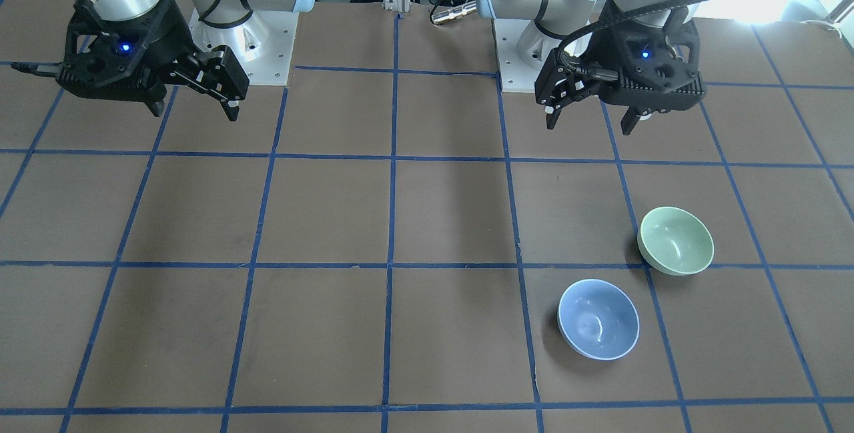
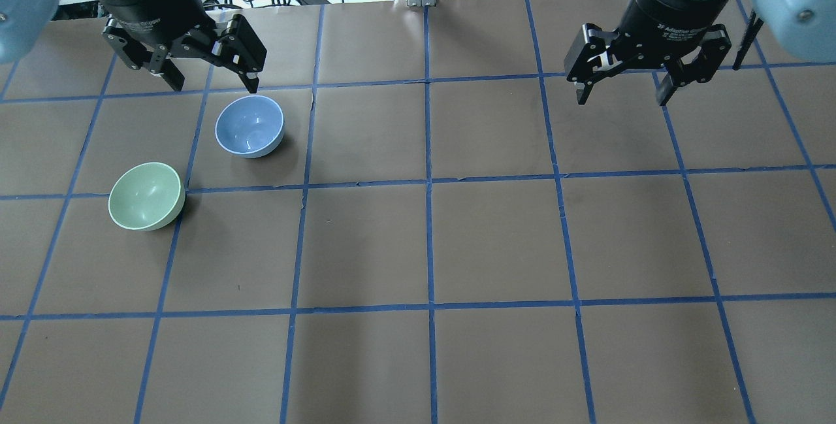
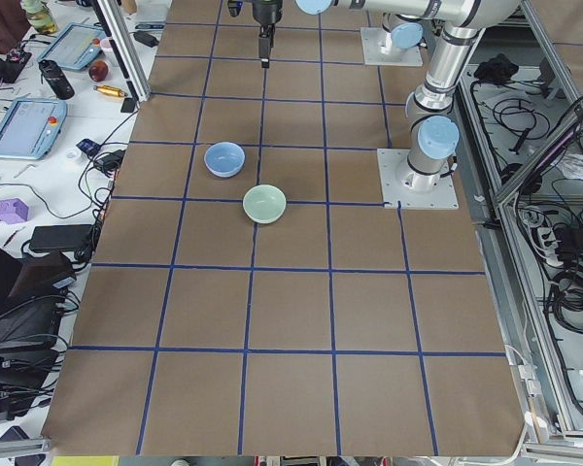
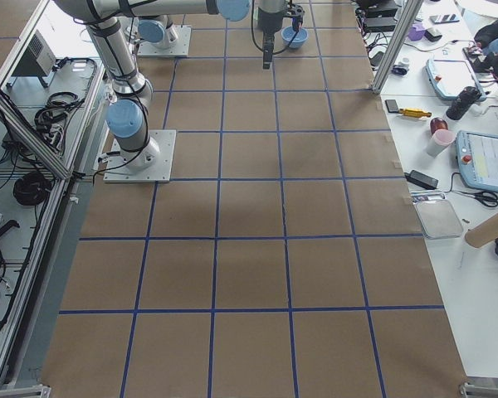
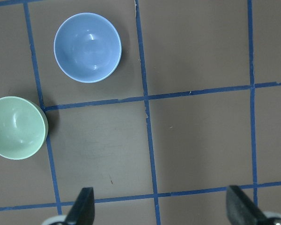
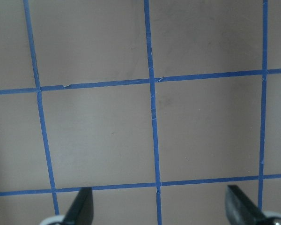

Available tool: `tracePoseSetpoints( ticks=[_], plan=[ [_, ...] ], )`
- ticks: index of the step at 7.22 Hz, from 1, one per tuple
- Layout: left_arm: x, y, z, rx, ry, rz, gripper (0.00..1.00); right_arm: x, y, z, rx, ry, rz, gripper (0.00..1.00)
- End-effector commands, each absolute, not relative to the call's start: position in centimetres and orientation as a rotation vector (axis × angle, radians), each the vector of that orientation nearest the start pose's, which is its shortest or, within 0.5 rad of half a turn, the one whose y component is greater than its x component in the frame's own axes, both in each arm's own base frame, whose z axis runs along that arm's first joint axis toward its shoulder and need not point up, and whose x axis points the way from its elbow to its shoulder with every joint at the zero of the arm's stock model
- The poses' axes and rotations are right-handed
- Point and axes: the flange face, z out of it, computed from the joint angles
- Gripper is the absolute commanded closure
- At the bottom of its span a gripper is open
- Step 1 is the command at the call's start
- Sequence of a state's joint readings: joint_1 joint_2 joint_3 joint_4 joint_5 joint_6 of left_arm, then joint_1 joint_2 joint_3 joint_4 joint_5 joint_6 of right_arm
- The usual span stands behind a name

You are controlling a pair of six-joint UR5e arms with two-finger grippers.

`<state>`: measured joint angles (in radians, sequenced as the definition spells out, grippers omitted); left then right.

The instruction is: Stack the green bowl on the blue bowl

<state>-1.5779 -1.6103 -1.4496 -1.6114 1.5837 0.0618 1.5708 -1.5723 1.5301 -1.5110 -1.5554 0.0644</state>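
Blue bowl [image 1: 598, 319] sat upright on the surface [image 1: 333, 219], near the green bowl [image 1: 675, 241] but not touching; left tool [image 1: 588, 127] hung above, wide open, empty; right tool [image 1: 195, 114] likewise, well apart.

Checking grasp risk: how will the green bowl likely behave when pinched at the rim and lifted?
The green bowl looks rigid and glossy, with bright highlights, so a pinch may slip on it. It tapers toward its base, so a sideways push could tip it. It sits empty and upright, so it is likely light.
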Motion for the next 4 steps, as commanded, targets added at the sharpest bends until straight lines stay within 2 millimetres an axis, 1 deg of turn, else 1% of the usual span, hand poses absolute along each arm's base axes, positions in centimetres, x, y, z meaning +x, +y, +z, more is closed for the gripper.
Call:
tracePoseSetpoints(
  ticks=[1,4],
  plan=[
    [-11.88,-51.45,52.55,0.06,3.125,-0.09,0.0,13.48,-48.92,50.31,0.101,3.125,0.027,0.0],
    [-11.62,-51.48,52.4,0.064,3.123,-0.085,0.0,13.48,-48.92,50.31,0.101,3.125,0.027,0.0]
  ],
)
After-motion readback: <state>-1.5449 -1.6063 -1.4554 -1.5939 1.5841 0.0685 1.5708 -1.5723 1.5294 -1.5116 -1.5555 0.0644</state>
